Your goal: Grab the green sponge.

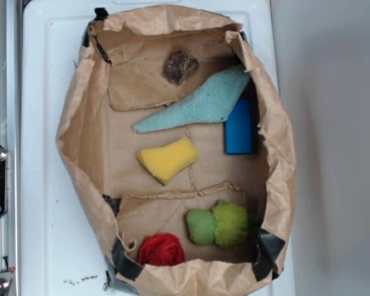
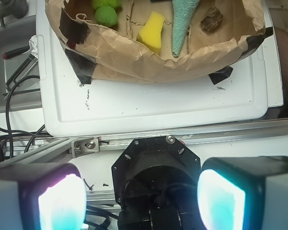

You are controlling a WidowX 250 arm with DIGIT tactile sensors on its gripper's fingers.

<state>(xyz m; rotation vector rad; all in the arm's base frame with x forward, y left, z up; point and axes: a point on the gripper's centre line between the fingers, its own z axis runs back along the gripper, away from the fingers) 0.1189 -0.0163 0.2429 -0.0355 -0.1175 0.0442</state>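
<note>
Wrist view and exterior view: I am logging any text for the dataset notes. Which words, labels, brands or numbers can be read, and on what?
No text is readable in either view.
White plastic tray: a small embossed mark near its middle edge, too blurred to read.
Brown paper bag, green sponge, yellow wedge sponge, blue block: no lettering visible.

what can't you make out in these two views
- Fuzzy lime-and-pale green sponge: wrist view's top edge cuts it off.
- Red crumpled fabric ball: missing from the wrist view, hidden by the brown paper bag wall.
- Pincer: absent from the exterior view; fingertips blurred, cropped at wrist view's bottom.
</note>
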